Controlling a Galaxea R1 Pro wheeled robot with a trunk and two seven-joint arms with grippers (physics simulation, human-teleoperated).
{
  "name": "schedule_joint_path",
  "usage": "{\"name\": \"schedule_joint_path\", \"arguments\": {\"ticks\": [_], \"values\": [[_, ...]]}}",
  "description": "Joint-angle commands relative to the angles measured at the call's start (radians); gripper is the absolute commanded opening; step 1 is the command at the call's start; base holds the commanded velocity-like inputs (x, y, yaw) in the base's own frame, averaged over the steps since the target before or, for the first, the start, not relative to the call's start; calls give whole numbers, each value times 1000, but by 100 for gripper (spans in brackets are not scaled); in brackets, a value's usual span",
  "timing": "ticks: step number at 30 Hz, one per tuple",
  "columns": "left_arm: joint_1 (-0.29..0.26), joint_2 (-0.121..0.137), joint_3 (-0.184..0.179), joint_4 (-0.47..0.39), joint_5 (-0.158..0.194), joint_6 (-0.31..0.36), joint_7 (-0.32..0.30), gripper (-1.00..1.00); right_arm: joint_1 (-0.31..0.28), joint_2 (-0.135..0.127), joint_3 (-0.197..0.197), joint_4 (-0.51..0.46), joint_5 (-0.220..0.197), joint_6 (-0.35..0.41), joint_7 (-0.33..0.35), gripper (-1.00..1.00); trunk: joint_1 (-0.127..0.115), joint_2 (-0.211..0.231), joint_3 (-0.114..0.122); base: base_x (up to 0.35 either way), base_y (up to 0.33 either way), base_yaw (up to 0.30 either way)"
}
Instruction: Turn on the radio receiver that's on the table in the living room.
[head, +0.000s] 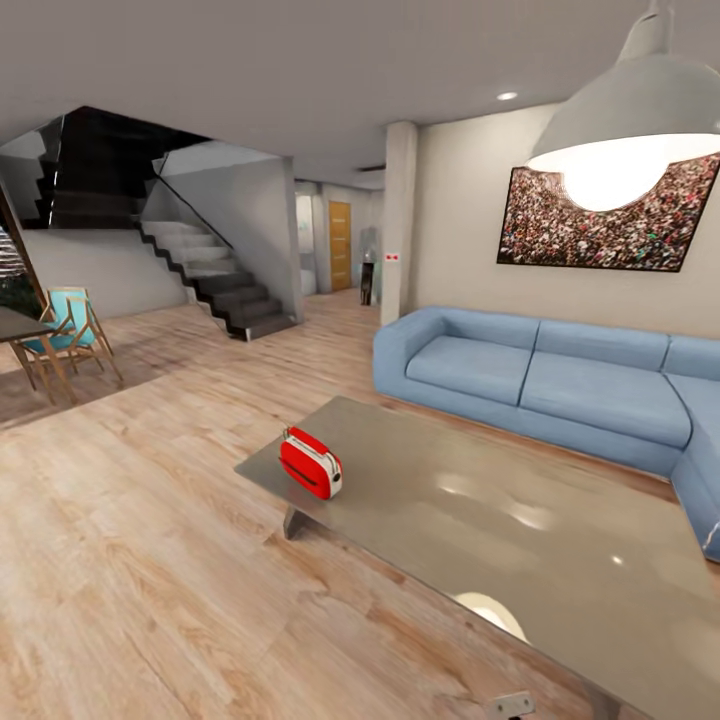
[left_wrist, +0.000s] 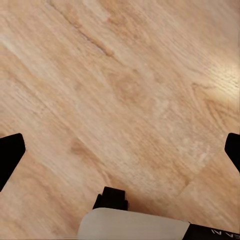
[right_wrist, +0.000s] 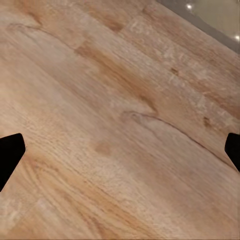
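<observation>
Small, rigid, likely light radio (head: 310, 462) near table (head: 560, 560) corner; press gently. Both claws (left_wrist: 120, 150) (right_wrist: 120, 150) released over floor (left_wrist: 125, 85).

Black fingertips (left_wrist: 10, 155) edge each wrist view; a white rounded body part (left_wrist: 132, 225) has a black mount.

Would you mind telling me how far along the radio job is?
Done: the robot is in the living room, with the radio in sight near the table's corner. In hand: nothing; both wrist views look down at wood floor, fingertips wide apart. Left: closing in, reaching over and switching it on.
</observation>
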Motion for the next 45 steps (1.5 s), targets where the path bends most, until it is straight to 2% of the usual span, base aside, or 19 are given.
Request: {"name": "schedule_joint_path", "arguments": {"ticks": [1, 45], "values": [[0, 0, 0, 0, 0, 0, 0, 100, 0, 0, 0, 0, 0, 0, 0, 100, 0, 0, 0, 232, 253, 0], [0, -2, 2, 0, 0, 0, 0, 100, 0, 0, 0, 1, 0, 0, 0, 100, 0, 0, 0, 220, 255, 0]]}}
